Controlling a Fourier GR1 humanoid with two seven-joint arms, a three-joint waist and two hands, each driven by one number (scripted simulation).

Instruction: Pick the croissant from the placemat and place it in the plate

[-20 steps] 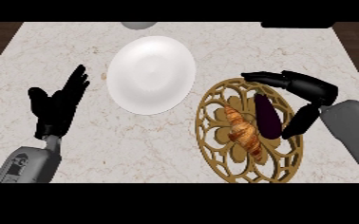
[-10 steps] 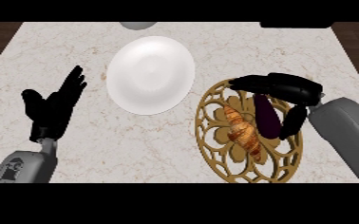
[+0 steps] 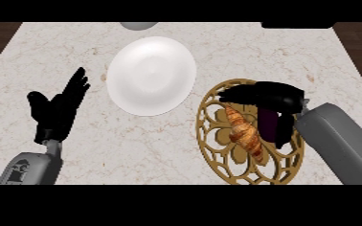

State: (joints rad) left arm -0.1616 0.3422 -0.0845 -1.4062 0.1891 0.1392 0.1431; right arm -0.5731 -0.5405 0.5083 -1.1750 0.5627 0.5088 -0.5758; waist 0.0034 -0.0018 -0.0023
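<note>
A golden-brown croissant (image 3: 244,133) lies on the round gold wire placemat (image 3: 212,139) at the right of the counter. The white plate (image 3: 151,75) sits up and to the left of it, bare. My right hand (image 3: 272,96) hovers over the placemat's far half, just above the croissant's upper tip. Its fingers point left and its thumb hangs down to the croissant's right, not closed on it. My left hand (image 3: 58,107) rests open at the left, fingers up.
A dark purple oblong thing (image 3: 268,119) lies on the placemat right of the croissant, partly hidden by my right hand. A grey round object (image 3: 139,25) and a dark object (image 3: 297,25) stand at the counter's far edge.
My right hand has moved left and toward me over the placemat, coming closer to the croissant. The left hand has only shifted slightly.
</note>
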